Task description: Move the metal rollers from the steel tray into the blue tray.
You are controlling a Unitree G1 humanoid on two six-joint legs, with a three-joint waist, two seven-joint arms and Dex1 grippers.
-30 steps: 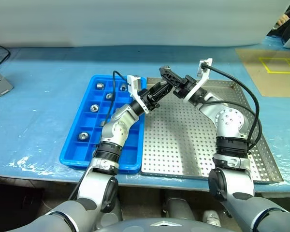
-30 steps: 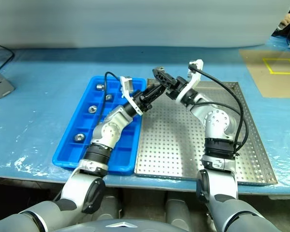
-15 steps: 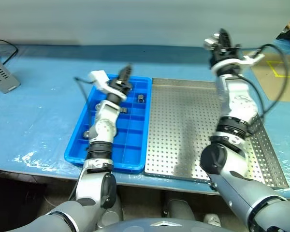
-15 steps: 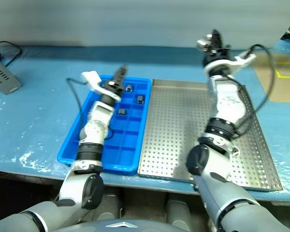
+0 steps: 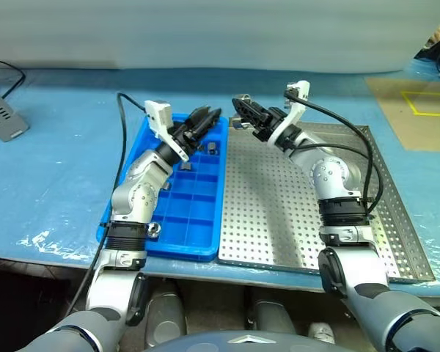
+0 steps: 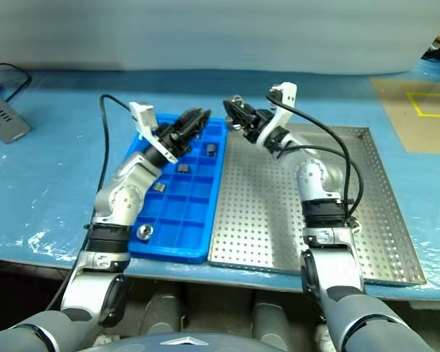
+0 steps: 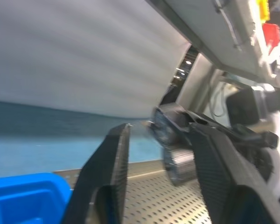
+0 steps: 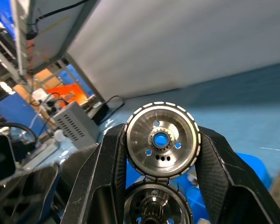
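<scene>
No readable writing is visible; the right hand (image 8: 161, 186) grips a metal roller (image 8: 161, 138) above the steel tray (image 5: 279, 213), and the left hand (image 5: 205, 117) is open over the blue tray (image 5: 198, 220).

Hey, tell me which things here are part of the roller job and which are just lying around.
Part of the job:
- roller held in the right gripper
- rollers in the blue tray
- steel tray
- left gripper, jaws open

Lying about:
- grey box with its cable, far left
- taped yellow square
</scene>
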